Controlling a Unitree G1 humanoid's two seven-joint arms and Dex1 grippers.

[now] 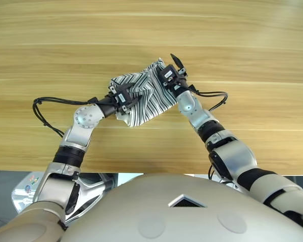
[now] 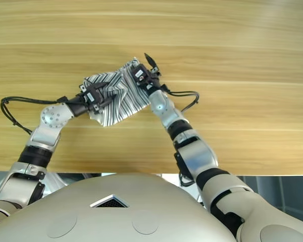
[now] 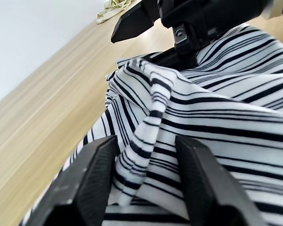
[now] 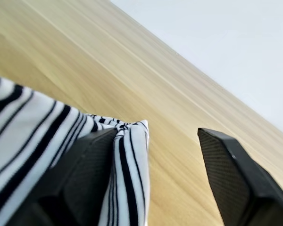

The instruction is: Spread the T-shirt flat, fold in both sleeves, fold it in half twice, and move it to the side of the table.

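Note:
The black-and-white striped T-shirt (image 1: pixel 146 101) lies as a small, bunched, roughly folded bundle near the middle of the wooden table (image 1: pixel 141 30). My left gripper (image 1: pixel 127 98) comes in from the bundle's left side and is shut on a raised ridge of the cloth (image 3: pixel 148 136), which fills the gap between its fingers. At the bundle's far right corner my right gripper (image 1: pixel 172 68) stands open. One of its fingers (image 4: pixel 92 160) rests against the shirt's corner (image 4: pixel 132 136), and the other (image 4: pixel 236 174) hangs over bare wood.
Bare tabletop stretches far beyond the shirt and to both sides. The table's near edge (image 1: pixel 151 173) runs just below my arms. Loose black cables (image 1: pixel 40 108) (image 1: pixel 214 96) loop out beside the left arm and the right arm.

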